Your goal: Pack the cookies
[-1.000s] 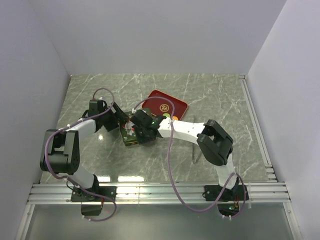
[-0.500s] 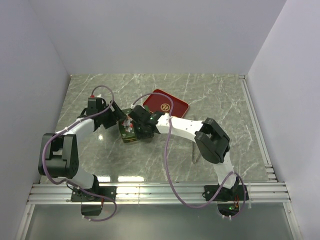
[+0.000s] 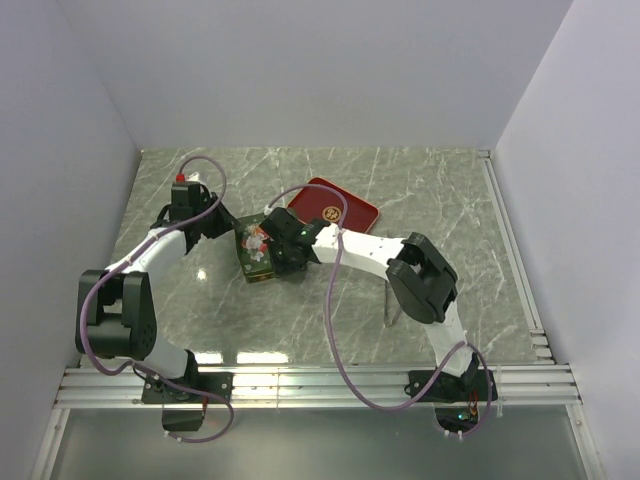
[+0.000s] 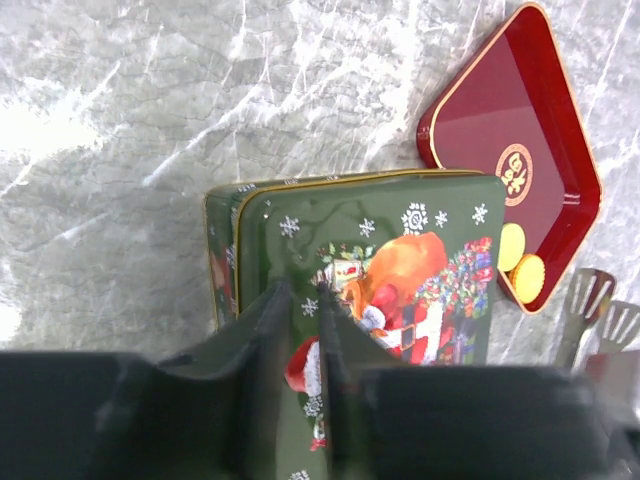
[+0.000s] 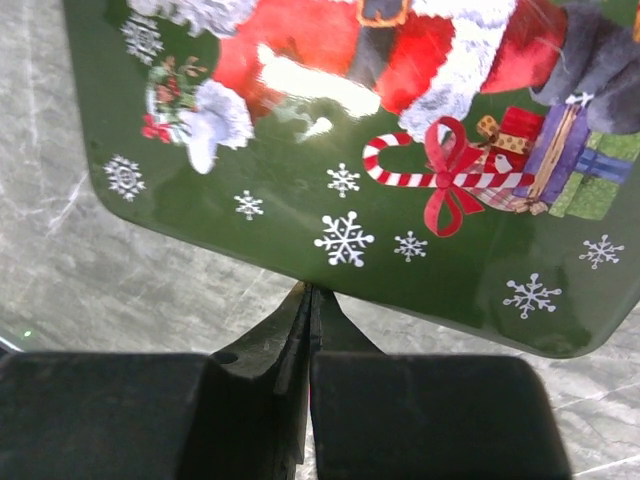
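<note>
Nearest, metal tongs [image 4: 588, 297] lie on the marble table [image 4: 150, 120]. Beyond them both arms meet at a green Christmas tin [image 4: 222, 250], whose Santa-printed lid [image 5: 400, 200] sits slightly askew on top. The right gripper [image 5: 308, 292] is clenched, its fingers pressed together with the tips at the lid's edge. The left gripper [image 4: 301, 293] hangs over the lid with only a narrow slit between its fingers. Whether they pinch anything cannot be told. Farther back, touching the tin, lies a red tray [image 4: 500, 110]. Two round yellow cookies [image 4: 527, 278] rest in its corner by the lid.
</note>
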You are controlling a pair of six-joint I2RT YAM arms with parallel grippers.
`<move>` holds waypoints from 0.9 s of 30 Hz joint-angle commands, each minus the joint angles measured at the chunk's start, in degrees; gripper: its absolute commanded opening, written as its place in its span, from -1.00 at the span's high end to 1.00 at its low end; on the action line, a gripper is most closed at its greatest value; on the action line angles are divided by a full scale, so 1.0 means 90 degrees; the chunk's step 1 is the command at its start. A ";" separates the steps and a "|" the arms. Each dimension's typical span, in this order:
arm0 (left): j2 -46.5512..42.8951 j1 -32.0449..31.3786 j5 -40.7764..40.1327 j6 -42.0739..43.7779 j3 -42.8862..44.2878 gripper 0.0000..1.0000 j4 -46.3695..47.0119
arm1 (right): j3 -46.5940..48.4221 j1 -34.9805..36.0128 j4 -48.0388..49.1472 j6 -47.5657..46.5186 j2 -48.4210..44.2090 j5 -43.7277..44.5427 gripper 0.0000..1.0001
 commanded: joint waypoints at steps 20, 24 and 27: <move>-0.0057 -0.0108 0.0400 0.0340 0.0137 0.99 0.1623 | 0.0597 -0.0280 -0.0329 -0.0047 0.0523 0.0142 1.00; 0.0548 -0.0108 0.0302 0.0223 0.0088 0.99 0.1906 | 0.0685 -0.0289 -0.0407 -0.0027 0.0601 0.0152 1.00; 0.1115 -0.0108 0.0068 0.0232 0.0253 0.99 0.1751 | 0.0831 -0.0299 -0.0485 -0.0018 0.0679 0.0142 1.00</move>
